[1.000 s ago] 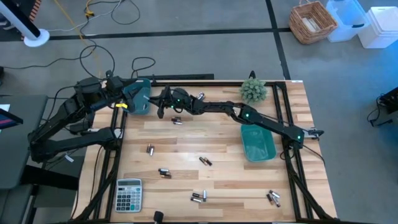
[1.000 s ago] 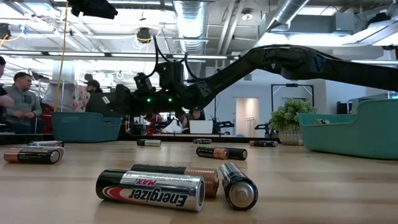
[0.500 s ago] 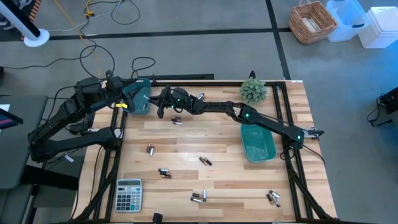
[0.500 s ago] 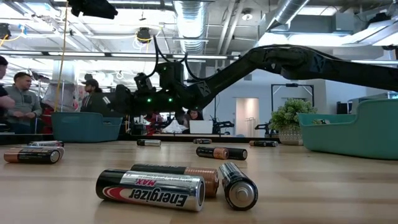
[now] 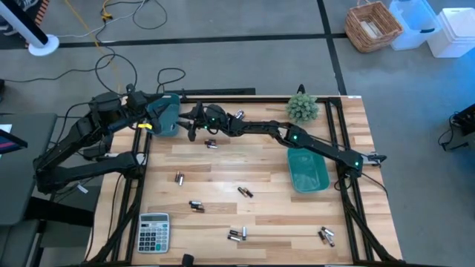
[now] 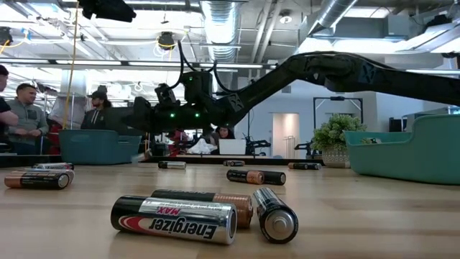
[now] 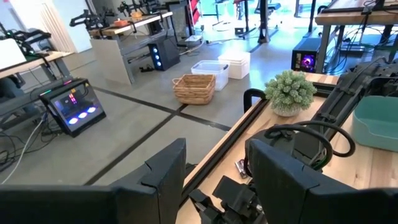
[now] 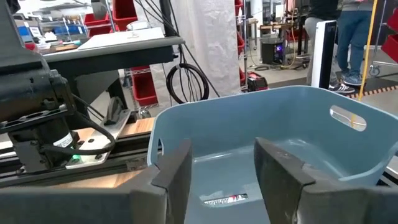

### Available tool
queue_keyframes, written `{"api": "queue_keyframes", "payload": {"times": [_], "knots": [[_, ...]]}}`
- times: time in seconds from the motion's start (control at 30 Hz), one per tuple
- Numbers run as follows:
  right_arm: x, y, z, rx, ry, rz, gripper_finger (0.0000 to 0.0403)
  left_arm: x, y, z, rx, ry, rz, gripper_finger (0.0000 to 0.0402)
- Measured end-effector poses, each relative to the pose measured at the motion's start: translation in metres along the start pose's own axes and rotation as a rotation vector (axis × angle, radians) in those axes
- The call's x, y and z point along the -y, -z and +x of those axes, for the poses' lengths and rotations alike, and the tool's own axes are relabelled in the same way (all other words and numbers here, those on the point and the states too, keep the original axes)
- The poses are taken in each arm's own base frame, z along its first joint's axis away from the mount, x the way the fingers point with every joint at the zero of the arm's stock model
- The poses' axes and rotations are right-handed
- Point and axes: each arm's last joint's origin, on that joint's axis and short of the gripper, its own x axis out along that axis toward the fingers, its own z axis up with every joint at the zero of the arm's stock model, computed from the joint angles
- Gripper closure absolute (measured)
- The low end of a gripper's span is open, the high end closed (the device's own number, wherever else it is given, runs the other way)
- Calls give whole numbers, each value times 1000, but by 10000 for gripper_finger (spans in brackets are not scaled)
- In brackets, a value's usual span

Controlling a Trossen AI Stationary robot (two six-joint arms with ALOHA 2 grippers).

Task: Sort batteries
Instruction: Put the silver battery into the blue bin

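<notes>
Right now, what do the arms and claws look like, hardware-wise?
Both arms are dark, slim, jointed links. The right arm shows small green lights at its joints. Black cables loop around the left arm at its base. Each claw, right claw and left claw, has two flat, blocky dark fingers.

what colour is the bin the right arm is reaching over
Blue-grey bin, a lying battery inside; clearest in the right wrist view.
</notes>
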Motion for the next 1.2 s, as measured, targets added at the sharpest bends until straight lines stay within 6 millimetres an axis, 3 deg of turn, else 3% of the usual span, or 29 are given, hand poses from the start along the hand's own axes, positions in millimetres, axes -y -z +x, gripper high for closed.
{"api": "queue_keyframes", "payload": {"times": [0.3,0.53,0.73,0.87,1.2], "knots": [[3,-4,-2,-102,-28,19,236,0,1,0,-5,1,0,233],[-5,-24,-6,-252,-51,-46,226,1,6,0,-62,11,6,233],[-11,-53,-17,-406,-61,-104,222,1,8,0,-86,13,-19,233],[-8,-49,-24,-521,-60,-115,223,2,11,0,-109,17,-12,233],[3,-47,-31,-594,-44,-107,222,2,11,2,-119,18,-20,233]]}}
